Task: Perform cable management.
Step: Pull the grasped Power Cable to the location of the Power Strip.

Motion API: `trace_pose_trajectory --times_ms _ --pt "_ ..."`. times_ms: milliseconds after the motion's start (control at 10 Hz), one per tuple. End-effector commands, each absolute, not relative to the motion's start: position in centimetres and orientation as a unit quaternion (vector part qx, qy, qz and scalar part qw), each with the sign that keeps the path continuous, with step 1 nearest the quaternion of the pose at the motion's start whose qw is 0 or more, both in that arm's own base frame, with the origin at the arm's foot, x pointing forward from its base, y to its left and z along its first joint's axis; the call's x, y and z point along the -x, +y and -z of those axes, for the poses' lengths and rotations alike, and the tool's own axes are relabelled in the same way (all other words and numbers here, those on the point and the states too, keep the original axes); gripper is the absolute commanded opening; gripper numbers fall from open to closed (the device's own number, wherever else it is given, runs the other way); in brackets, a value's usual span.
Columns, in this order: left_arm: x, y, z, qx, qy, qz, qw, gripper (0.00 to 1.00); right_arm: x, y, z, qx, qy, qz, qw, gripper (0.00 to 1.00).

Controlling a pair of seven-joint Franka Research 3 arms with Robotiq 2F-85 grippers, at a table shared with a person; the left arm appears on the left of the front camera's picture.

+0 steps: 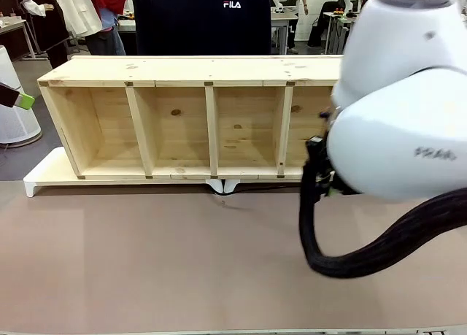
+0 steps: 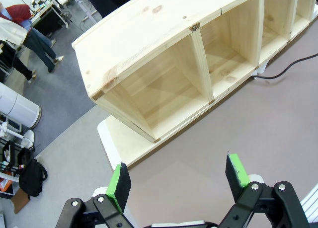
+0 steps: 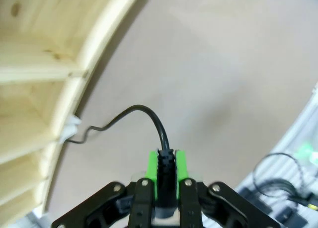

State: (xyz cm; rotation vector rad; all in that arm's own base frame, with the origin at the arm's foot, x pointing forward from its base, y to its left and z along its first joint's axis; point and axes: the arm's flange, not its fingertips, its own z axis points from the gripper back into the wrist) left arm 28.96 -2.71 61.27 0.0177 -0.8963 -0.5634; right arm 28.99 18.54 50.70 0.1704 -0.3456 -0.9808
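Note:
The cable (image 3: pixel 149 111) is a thin glossy black cord. In the right wrist view my right gripper (image 3: pixel 166 157) is shut on its ribbed black plug end, held between the green pads. From there the cord arcs up and left across the mat to a white clip (image 3: pixel 72 124) at the foot of the wooden shelf (image 3: pixel 44 64). My left gripper (image 2: pixel 179 176) hangs open above the mat near the shelf's (image 2: pixel 164 64) end compartment, with nothing between its fingers. A stretch of the cable (image 2: pixel 290 64) lies on the mat far beyond it.
The long pine shelf (image 1: pixel 175 72) with several open compartments lies on white feet (image 1: pixel 44 176) across the back of the brown mat. A person in a dark shirt (image 1: pixel 204 17) stands behind it. My right arm (image 1: pixel 401 116) and its thick braided hose (image 1: pixel 365 258) fill the front view's right.

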Motion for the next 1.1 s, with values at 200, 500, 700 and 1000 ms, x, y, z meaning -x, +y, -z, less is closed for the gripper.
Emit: trace_pose_trajectory --times_ms 200,500,700,1000 --pt "-29.2 -2.7 -61.3 -0.009 -0.433 0.267 0.861 1.0 -25.7 7.9 -46.3 -0.073 -0.164 0.521 0.834 0.17" --pt "-29.2 -2.7 -61.3 -0.009 -0.433 0.267 0.861 1.0 -27.8 3.3 -46.0 -0.066 -0.186 0.544 0.816 0.17" --pt "-29.2 -2.7 -61.3 -0.009 -0.433 0.267 0.861 1.0 -29.7 1.5 -45.8 -0.072 -0.203 0.542 0.813 0.17" --pt "-29.2 -2.7 -61.3 -0.009 -0.433 0.267 0.861 1.0 -33.0 -0.6 -45.9 -0.045 -0.274 0.523 0.806 0.17"
